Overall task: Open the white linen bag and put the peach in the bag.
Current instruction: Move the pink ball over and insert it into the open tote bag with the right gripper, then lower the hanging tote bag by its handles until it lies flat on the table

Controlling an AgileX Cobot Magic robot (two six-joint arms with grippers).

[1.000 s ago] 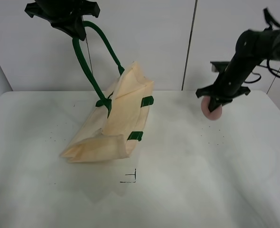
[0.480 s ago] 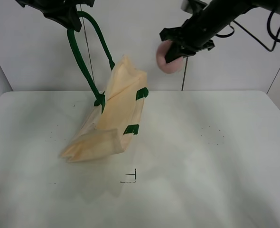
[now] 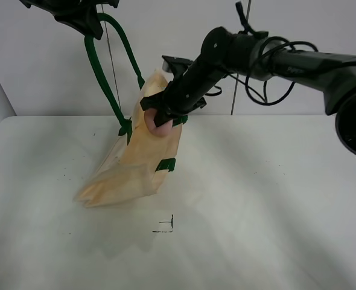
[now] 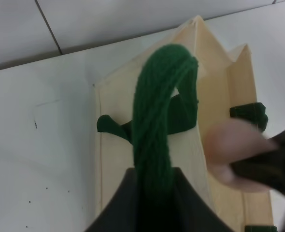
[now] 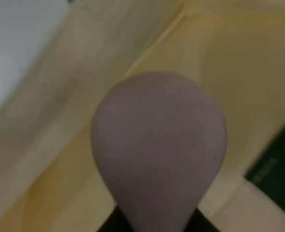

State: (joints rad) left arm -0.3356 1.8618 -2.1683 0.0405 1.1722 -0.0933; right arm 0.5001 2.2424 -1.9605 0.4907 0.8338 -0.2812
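Note:
The white linen bag [image 3: 139, 160] hangs tilted by its green strap handle [image 3: 102, 78], its lower end resting on the table. My left gripper [image 3: 81, 15] is shut on the handle [image 4: 159, 121] high at the upper left. My right gripper [image 3: 160, 118] is shut on the pink peach [image 3: 156, 122] and holds it at the bag's open top. The peach [image 5: 159, 145] fills the right wrist view with cream cloth [image 5: 50, 121] behind it. In the left wrist view the peach [image 4: 229, 147] sits over the bag's mouth [image 4: 215, 96].
The white table [image 3: 274, 205] carries a small black corner mark [image 3: 166, 226] in front of the bag. A grey wall stands behind, with a thin vertical pole [image 3: 235, 60]. Cables trail along the right arm [image 3: 298, 60].
My right arm has swung left and slightly up with the peach, from above the table's right side to the bag's open top. The left gripper has stayed up, holding the handle.

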